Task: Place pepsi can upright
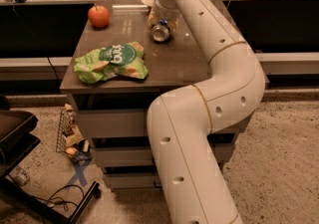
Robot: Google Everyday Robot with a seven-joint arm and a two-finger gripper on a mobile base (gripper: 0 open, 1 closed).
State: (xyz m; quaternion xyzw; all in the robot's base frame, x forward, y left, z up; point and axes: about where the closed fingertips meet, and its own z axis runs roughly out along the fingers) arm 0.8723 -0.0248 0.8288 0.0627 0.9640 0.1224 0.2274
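Pepsi can (160,32) lay tilted, far on the table (174,66), my gripper (158,18) at it, its hold I couldn't tell; light, slick, dentable, I'd take its middle

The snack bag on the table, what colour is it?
Snack bag: green, white lettering, camera view; gripper at the pepsi can.

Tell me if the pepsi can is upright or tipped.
Tipped: the pepsi can shows its round silver end to the camera, far back on the table. The hand is right at it, just behind.
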